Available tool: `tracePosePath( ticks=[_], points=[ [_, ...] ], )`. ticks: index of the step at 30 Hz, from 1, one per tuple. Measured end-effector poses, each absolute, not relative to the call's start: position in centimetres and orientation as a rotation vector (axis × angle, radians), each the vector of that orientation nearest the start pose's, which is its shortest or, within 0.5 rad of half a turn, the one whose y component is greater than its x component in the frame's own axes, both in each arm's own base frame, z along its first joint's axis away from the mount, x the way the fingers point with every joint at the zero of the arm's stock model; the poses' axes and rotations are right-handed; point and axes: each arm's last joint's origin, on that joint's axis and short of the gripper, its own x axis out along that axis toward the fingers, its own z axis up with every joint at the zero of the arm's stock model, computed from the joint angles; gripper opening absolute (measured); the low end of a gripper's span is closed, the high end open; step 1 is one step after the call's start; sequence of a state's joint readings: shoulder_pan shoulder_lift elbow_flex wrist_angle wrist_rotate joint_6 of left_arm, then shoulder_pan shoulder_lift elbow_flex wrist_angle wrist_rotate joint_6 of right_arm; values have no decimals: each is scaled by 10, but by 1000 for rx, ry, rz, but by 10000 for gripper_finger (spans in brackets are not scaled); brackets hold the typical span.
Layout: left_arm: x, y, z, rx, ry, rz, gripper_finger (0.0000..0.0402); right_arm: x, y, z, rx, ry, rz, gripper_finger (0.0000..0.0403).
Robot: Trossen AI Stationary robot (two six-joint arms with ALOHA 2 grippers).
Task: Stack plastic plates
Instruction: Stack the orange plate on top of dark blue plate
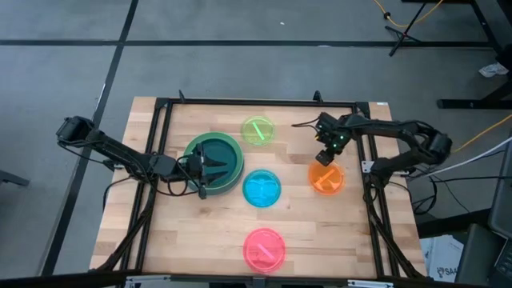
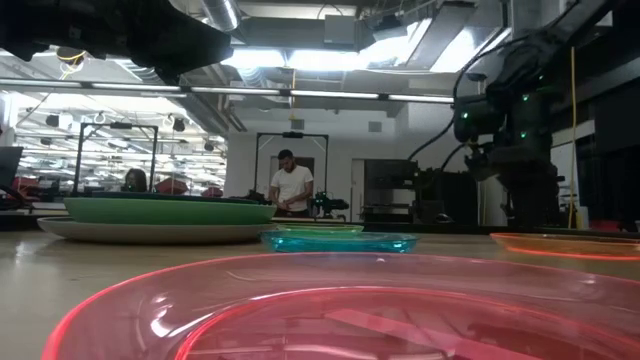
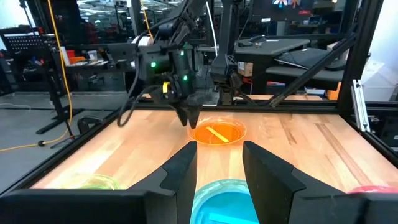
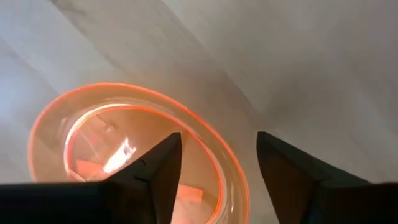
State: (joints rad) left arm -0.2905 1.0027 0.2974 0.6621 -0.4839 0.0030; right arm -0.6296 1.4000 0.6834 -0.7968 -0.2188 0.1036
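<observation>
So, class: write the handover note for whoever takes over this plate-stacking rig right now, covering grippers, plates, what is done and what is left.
Left gripper: open, over the rim of the large-plate stack, holding nothing.
Right gripper: open, just above the orange plate's far rim, which lies flat on the table.
Done: dark teal plate on the light green plate, on a pale grey plate.
Left: lime plate, blue plate, orange and pink plate lie single and apart, unstacked.

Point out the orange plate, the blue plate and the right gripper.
Orange plate (image 1: pixel 326 178), high view, centre of its floor.
Blue plate (image 1: pixel 262 189), high view, centre of its floor.
Right gripper (image 3: pixel 191 119), left wrist view, between its fingertips above the orange plate.
</observation>
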Motion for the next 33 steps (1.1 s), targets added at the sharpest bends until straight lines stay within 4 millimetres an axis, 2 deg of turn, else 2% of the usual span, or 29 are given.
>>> tracePosePath(
  ticks=[5, 12, 29, 33],
  points=[
    [192, -43, 209, 26, 41, 193, 124, 174, -117, 140, 738, 1410, -342, 208],
    [192, -43, 209, 27, 42, 194, 124, 177, -118, 135, 767, 1415, -289, 201],
    [192, -43, 209, 25, 41, 194, 124, 180, -118, 133, 762, 1365, -218, 17],
    [192, -43, 209, 18, 39, 194, 124, 181, -118, 134, 767, 1350, -195, 5]
  ],
)
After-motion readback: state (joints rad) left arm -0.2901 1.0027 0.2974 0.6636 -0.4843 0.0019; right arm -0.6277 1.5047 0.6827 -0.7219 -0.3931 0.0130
